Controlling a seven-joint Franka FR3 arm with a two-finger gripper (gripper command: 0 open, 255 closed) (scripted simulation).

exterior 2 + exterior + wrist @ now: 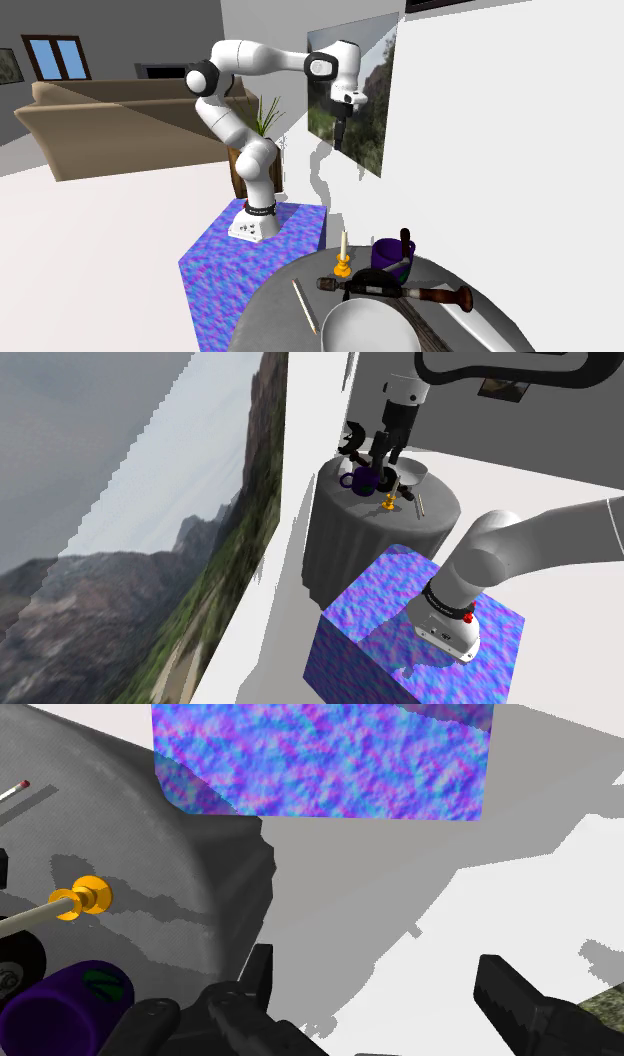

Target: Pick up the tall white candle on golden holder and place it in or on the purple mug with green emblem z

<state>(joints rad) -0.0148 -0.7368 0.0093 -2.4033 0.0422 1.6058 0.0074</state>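
The tall white candle [343,244] stands upright in its golden holder [342,268] on the round grey-draped table [280,315], just beside the purple mug [392,254]. In the shoulder view the holder [388,504] sits in front of the mug [360,480]. In the wrist view the candle's golden holder [90,894] and the mug with its green emblem [66,1006] lie off to one side of the fingers. My gripper [341,142] hangs high above the table, open, with nothing between its fingers [256,976]. It also shows in the shoulder view [387,452] and the wrist view [385,994].
A white bowl [368,326], a dark hand tool with a red-brown handle [395,289] and a thin stick [305,306] share the table. The blue-purple stand [250,255] is close by. A landscape picture [355,95] hangs on the wall behind the gripper.
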